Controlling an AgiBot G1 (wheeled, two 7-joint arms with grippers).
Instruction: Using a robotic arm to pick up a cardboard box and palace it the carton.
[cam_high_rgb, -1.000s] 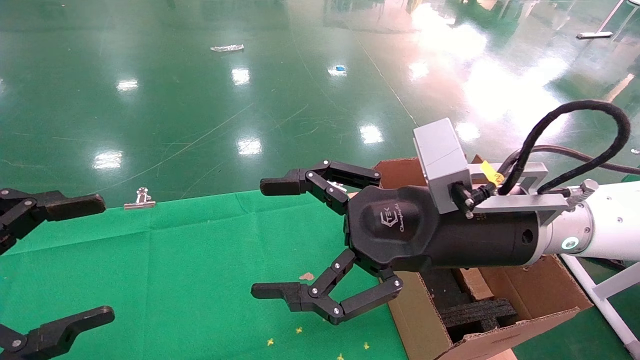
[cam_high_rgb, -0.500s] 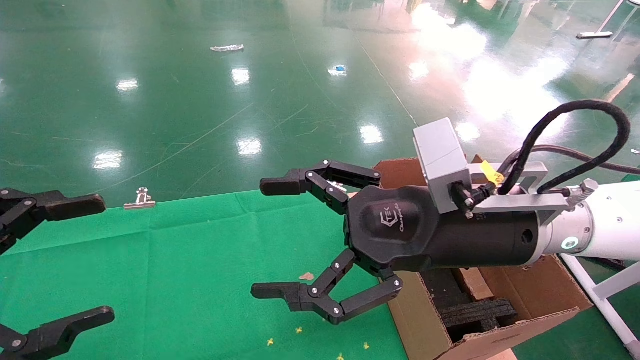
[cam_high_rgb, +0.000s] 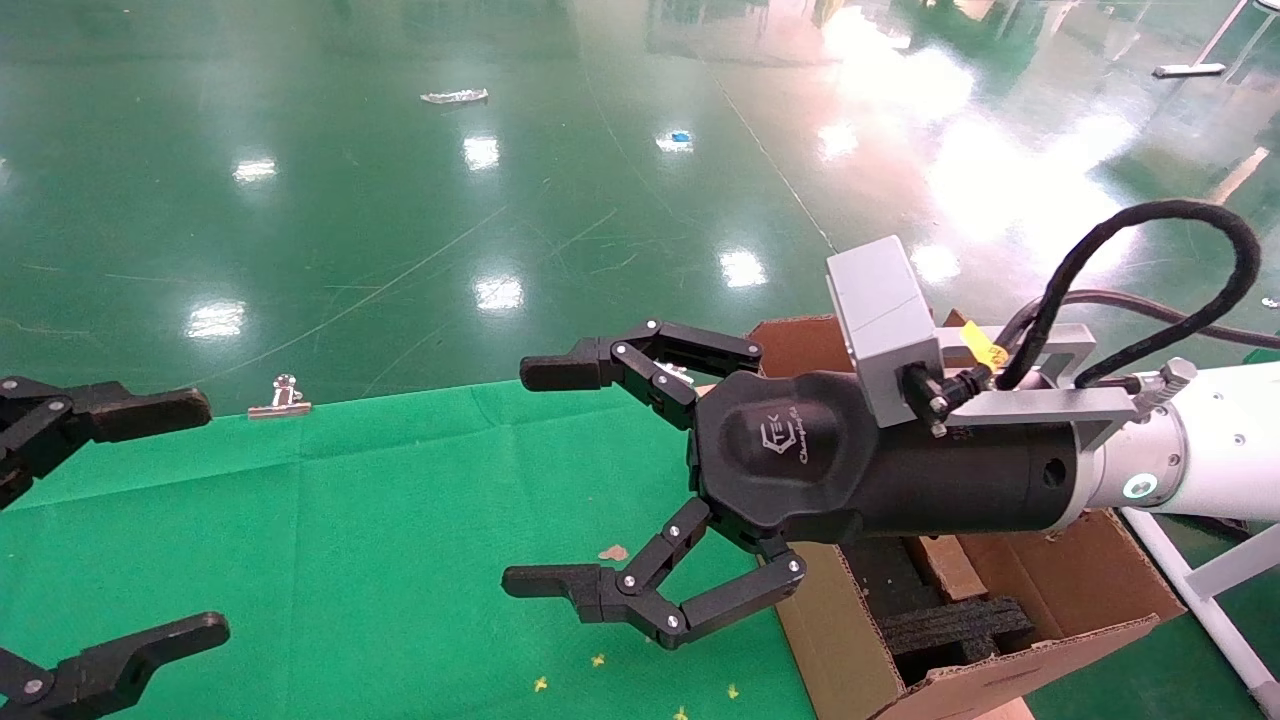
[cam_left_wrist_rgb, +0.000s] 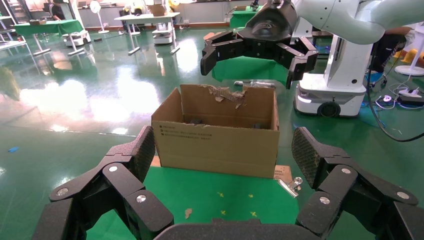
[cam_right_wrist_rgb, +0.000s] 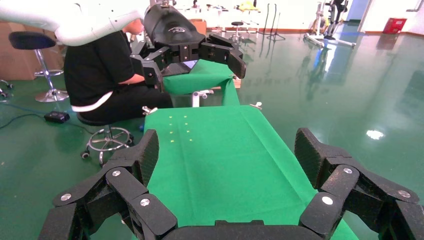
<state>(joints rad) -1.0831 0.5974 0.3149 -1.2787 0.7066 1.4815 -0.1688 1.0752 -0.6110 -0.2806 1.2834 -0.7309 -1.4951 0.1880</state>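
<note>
My right gripper (cam_high_rgb: 538, 476), on the white arm (cam_high_rgb: 1200, 455), hangs open and empty above the green cloth, just left of the carton (cam_high_rgb: 1000, 690). The carton is open-topped, with black foam (cam_high_rgb: 950, 625) inside and printed text on its side (cam_left_wrist_rgb: 215, 145). A narrow tan cardboard piece (cam_high_rgb: 945, 565) stands in the carton beside the foam, mostly hidden by my gripper; I cannot tell whether it is the slim cardboard box. My left gripper (cam_high_rgb: 200, 518) is open and empty at the table's left edge. The right wrist view shows only bare cloth between the open fingers (cam_right_wrist_rgb: 145, 155).
The green cloth table (cam_high_rgb: 350, 520) carries a small scrap (cam_high_rgb: 612, 552). A metal binder clip (cam_high_rgb: 280, 397) sits on its far edge. Glossy green floor lies beyond. A person in black (cam_right_wrist_rgb: 107, 80) sits past the table's left end.
</note>
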